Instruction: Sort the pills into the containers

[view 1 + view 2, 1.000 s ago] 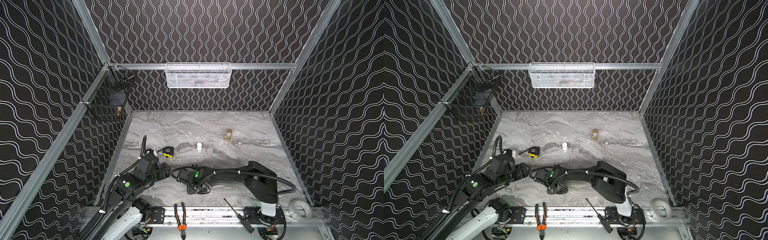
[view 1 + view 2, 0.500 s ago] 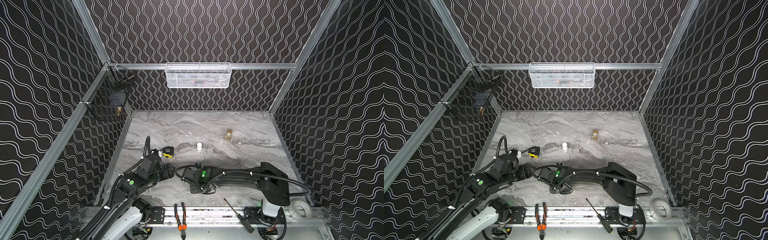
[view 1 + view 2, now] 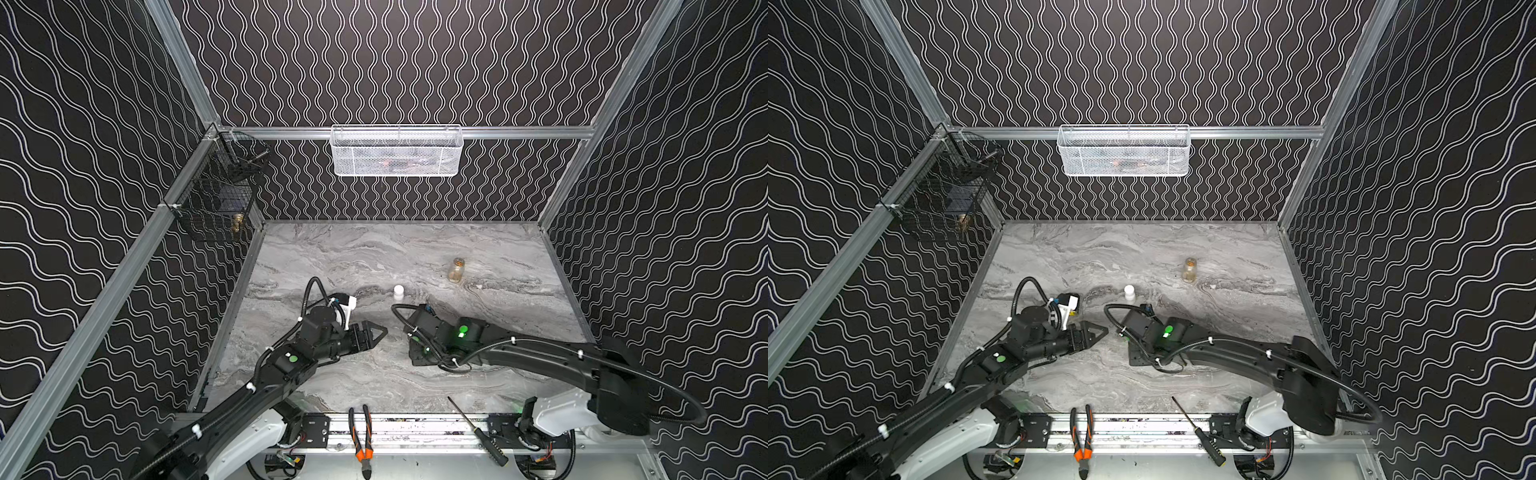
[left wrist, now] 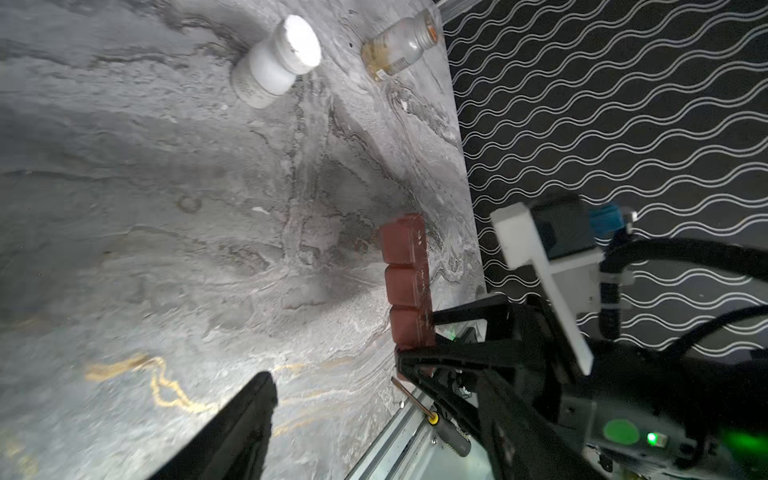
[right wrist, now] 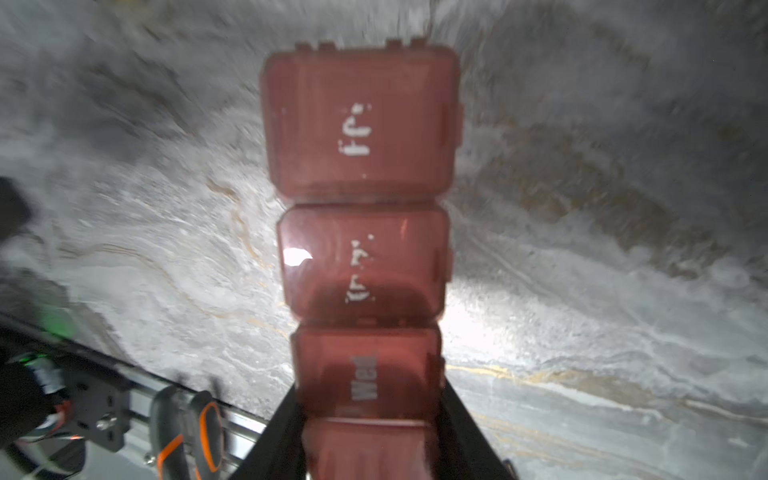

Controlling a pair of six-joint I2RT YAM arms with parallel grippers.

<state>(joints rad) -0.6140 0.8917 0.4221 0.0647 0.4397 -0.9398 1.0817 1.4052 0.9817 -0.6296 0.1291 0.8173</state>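
Note:
The containers point(image 5: 361, 249) are a reddish-brown strip of joined lidded compartments with worn white marks, all lids down. My right gripper point(image 5: 368, 436) is shut on the strip's near end and holds it well above the marble table point(image 3: 415, 249). The left wrist view shows the strip point(image 4: 405, 282) edge-on in the right gripper's black fingers point(image 4: 457, 316). In both top views the right wrist point(image 3: 440, 336) point(image 3: 1158, 332) hides it. My left gripper point(image 3: 376, 334) point(image 4: 374, 436) is open and empty, pointing at the strip from the left. No loose pills show.
A white capped bottle point(image 3: 398, 291) point(image 4: 276, 62) and a clear bottle point(image 3: 456, 270) point(image 4: 399, 43) with yellowish contents stand farther back. Pliers point(image 3: 360, 432) and a screwdriver point(image 3: 478, 428) lie on the front rail. A white mesh basket point(image 3: 397, 149) and a black wire basket point(image 3: 216, 195) hang on the walls.
The right arm has carried the strip to the right, away from the left arm. The left gripper has followed toward the middle and its jaws have spread wider.

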